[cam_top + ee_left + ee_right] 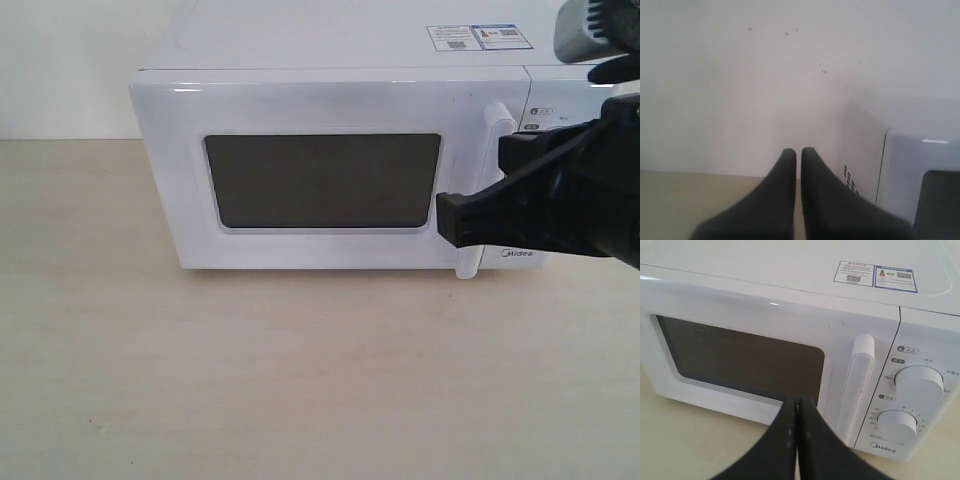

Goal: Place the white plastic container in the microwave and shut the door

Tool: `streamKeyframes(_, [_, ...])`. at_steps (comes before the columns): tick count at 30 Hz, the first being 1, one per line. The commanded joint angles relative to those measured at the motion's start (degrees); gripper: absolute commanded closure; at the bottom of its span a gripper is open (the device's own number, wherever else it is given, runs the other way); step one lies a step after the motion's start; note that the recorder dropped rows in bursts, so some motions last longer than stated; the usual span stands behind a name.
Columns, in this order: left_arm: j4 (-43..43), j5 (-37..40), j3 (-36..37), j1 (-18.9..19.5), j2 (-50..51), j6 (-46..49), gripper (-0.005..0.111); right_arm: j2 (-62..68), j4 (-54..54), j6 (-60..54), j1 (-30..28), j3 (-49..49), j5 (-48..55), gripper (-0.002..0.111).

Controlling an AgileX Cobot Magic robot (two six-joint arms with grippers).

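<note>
The white Midea microwave [330,45] stands at the back of the table, and its door [320,105] with the dark window [322,180] is closed flush. My right gripper [450,218] hovers in front of the vertical bar handle [482,125], its black fingers shut with nothing between them. In the right wrist view the right gripper [799,402] points at the door's lower edge, just beside the handle [860,375]. My left gripper [798,152] is shut and empty beside the microwave's vented side wall [865,145]; the exterior view does not show it. The white plastic container is out of view.
Two round dials [919,382] [897,424] sit on the panel beside the handle, and stickers [875,275] lie on the top. A pale wooden table [300,380] stretches in front of the microwave. A white wall [740,75] rises behind.
</note>
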Motion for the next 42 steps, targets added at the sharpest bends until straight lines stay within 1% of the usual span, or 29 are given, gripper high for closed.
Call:
streamKeyframes(1, [-0.9, -7.1, 6.3, 0.2, -1.4, -2.1, 0.102, -0.4, -0.2, 0.1, 0.0, 0.4, -0.3, 0.108])
streamKeyframes(3, [-0.4, -1.1, 6.3, 0.3, -3.4, -1.8, 0.102, -0.4, -0.2, 0.1, 0.0, 0.4, -0.3, 0.108])
streamKeyframes(4, [-0.3, -0.5, 6.3, 0.6, -4.8, -1.7, 0.102, -0.4, -0.2, 0.1, 0.0, 0.4, -0.3, 0.108])
streamKeyframes(8, [-0.3, 2.2, 6.3, 1.9, -4.8, -1.1, 0.102, -0.4, -0.2, 0.1, 0.0, 0.4, -0.3, 0.108])
streamKeyframes(11, [-0.3, 6.3, 6.3, 2.2, -4.8, -1.1, 0.102, -0.4, -0.2, 0.1, 0.0, 0.4, -0.4, 0.108])
streamKeyframes(17, [-0.4, 19.0, 6.3, 2.2, -4.8, -1.1, 0.102, -0.4, -0.2, 0.1, 0.0, 0.4, -0.4, 0.108])
streamKeyframes(42, [-0.4, 19.0, 6.3, 2.2, -4.8, -1.1, 0.102, -0.4, -0.2, 0.1, 0.0, 0.4, -0.4, 0.108])
